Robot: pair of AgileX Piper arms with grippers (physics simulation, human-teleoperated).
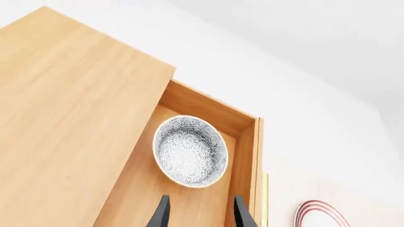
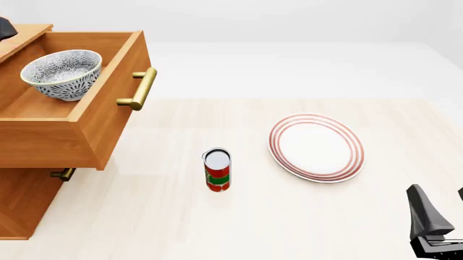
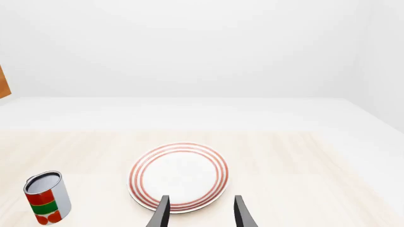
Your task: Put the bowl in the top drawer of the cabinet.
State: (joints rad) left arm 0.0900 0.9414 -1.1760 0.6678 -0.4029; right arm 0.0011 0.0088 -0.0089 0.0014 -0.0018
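The round deep white bowl with dark grey-blue floral speckle (image 2: 62, 73) sits upright inside the pulled-out orange-brown wooden top drawer (image 2: 108, 116) of the large wooden cabinet (image 2: 21, 203). The left end effector (image 1: 200, 213) hangs above it, fingers parted, empty. The right end effector (image 3: 200, 213) is likewise parted and empty, near the flat white red-ringed plate (image 2: 316, 147) on the pale bench (image 2: 217, 227).

Pale wood desk (image 2: 181, 227), two items resting on it.

Cabinet (image 2: 25, 200) stands at the left edge. Red-and-green can (image 2: 217, 170) upright near the centre. Flat white plate with red rings (image 2: 316, 147) lies to the right of the can, apart from it. Far desk portion white.
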